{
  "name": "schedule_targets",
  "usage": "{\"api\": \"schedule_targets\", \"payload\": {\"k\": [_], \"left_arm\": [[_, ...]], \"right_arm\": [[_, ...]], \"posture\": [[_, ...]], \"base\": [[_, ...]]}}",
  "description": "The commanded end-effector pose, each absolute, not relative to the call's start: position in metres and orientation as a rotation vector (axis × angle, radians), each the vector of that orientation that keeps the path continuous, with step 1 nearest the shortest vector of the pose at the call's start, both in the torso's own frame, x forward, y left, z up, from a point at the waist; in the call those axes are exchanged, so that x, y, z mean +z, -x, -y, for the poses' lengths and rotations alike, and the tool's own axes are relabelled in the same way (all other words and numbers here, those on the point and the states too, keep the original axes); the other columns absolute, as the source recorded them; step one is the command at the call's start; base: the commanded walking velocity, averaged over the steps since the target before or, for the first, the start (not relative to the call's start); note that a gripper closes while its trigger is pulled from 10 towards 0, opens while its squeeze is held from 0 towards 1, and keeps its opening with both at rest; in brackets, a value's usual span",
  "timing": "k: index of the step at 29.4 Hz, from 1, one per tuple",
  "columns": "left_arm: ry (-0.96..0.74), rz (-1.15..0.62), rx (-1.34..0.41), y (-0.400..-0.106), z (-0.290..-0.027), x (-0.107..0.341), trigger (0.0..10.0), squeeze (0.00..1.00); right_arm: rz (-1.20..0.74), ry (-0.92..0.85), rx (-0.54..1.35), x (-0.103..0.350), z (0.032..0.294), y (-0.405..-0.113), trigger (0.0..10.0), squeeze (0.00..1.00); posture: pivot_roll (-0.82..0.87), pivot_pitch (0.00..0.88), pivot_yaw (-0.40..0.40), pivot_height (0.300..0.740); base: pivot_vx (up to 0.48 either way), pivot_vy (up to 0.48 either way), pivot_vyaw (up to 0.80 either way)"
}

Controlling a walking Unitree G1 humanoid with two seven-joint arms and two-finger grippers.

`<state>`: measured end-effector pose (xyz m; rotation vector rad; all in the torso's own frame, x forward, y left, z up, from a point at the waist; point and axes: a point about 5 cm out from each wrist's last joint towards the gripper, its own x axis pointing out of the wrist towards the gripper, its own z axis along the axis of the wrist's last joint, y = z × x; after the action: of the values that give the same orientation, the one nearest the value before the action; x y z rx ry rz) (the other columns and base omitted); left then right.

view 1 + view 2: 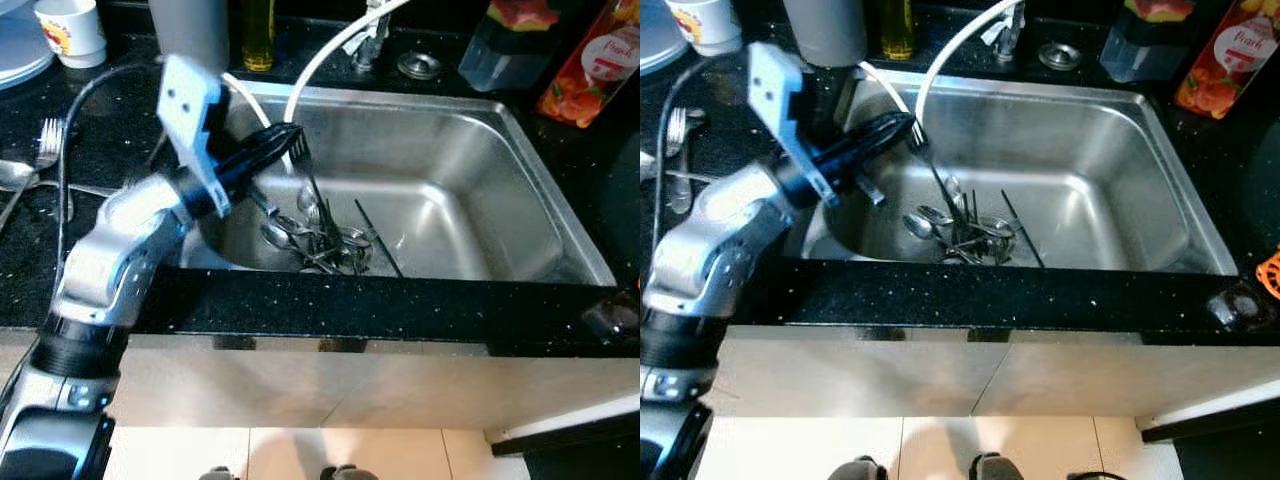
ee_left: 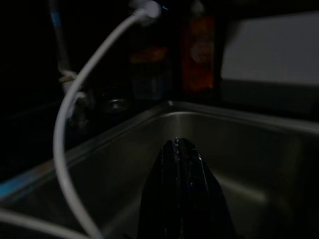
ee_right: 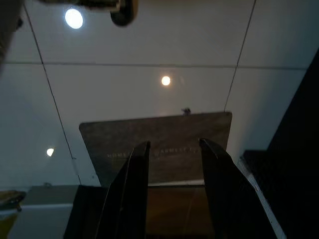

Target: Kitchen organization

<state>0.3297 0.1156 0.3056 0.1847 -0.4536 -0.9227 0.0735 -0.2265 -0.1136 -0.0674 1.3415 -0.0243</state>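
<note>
Black fingers pressed together, the left gripper (image 1: 285,140) hangs over the left half of a stainless-steel sink (image 1: 520,200), pinching the tines of a fork (image 1: 308,175) whose handle slopes down and forward toward the robot, its low end among a heap of cutlery (image 1: 325,240) on the basin floor. From the left wrist camera the two fingers (image 2: 182,199) read as one closed dark wedge pointing into the basin, though the fork itself cannot be made out there. That heap, spoons and dark slender handles tangled together, lies directly below and slightly to the right of the gripper, most long axes running front to back; the left arm is plainly the nearer one. A white hose (image 1: 320,55) arcs down from the tap area just behind the fingers. On the black speckled countertop (image 1: 400,310) to the robot's left rest another fork (image 1: 45,145) and a spoon (image 1: 15,172), with a printed cup (image 1: 70,30) behind them; a juice carton and a clear plastic container stand at the sink's far right corner. The right gripper (image 3: 172,149), its fingers parted with nothing between them, points at a tiled surface and a dark board, well away from the work. Judging by the layout, the fork looks bound for the counter on the left, a lift that must clear the sink rim.
</note>
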Motion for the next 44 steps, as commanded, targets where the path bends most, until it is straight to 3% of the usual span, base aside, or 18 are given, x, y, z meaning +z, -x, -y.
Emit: {"api": "schedule_targets", "payload": {"k": [1, 9, 16, 25, 26, 35, 36, 39, 44], "left_arm": [[-0.249, 0.439, -0.978, -0.335, -0.107, 0.299, 10.0, 0.00], [-0.590, 0.353, -1.144, -0.363, -0.080, 0.293, 10.0, 0.00], [-0.847, 0.242, -1.158, -0.381, -0.066, 0.274, 10.0, 0.00], [-0.956, 0.171, -1.204, -0.385, -0.055, 0.252, 10.0, 0.00], [-0.966, 0.170, -1.209, -0.386, -0.054, 0.250, 10.0, 1.00], [-0.977, 0.271, -1.187, -0.387, -0.052, 0.272, 10.0, 1.00], [-0.963, 0.303, -1.177, -0.387, -0.052, 0.281, 10.0, 0.00], [-0.823, 0.520, -1.171, -0.380, -0.054, 0.338, 10.0, 0.00], [-0.642, 0.752, -1.171, -0.362, -0.072, 0.387, 10.0, 0.00]], "right_arm": [[-1.375, 0.050, -0.048, -0.116, 0.228, -0.058, 10.0, 0.00], [-1.404, 0.032, -0.064, -0.118, 0.228, -0.038, 10.0, 0.00], [-1.395, 0.021, -0.072, -0.118, 0.226, -0.038, 10.0, 0.00], [-1.379, 0.014, -0.077, -0.117, 0.229, -0.039, 10.0, 0.00], [-1.375, 0.013, -0.078, -0.117, 0.229, -0.040, 10.0, 0.00], [-1.356, 0.004, -0.085, -0.117, 0.227, -0.050, 10.0, 0.00], [-1.351, 0.002, -0.085, -0.116, 0.227, -0.053, 10.0, 0.00], [-1.332, 0.002, -0.079, -0.115, 0.224, -0.064, 10.0, 0.00], [-1.304, 0.008, -0.056, -0.113, 0.219, -0.081, 10.0, 0.00]], "posture": [[0.00, 0.223, -0.025, 0.740], [-0.05, 0.258, -0.003, 0.740], [-0.08, 0.275, 0.012, 0.740], [-0.11, 0.290, 0.016, 0.740], [-0.11, 0.288, 0.018, 0.740], [-0.11, 0.260, 0.019, 0.740], [-0.10, 0.248, 0.015, 0.740], [-0.07, 0.218, 0.009, 0.740], [-0.03, 0.187, -0.008, 0.740]], "base": [[0.000, 0.000, 0.00], [0.000, 0.000, 0.00], [0.000, 0.000, 0.00], [0.000, 0.000, 0.00], [0.000, 0.000, 0.00], [0.000, 0.000, 0.00], [0.000, 0.000, 0.00], [0.000, 0.000, 0.00], [0.000, 0.000, 0.00]]}}
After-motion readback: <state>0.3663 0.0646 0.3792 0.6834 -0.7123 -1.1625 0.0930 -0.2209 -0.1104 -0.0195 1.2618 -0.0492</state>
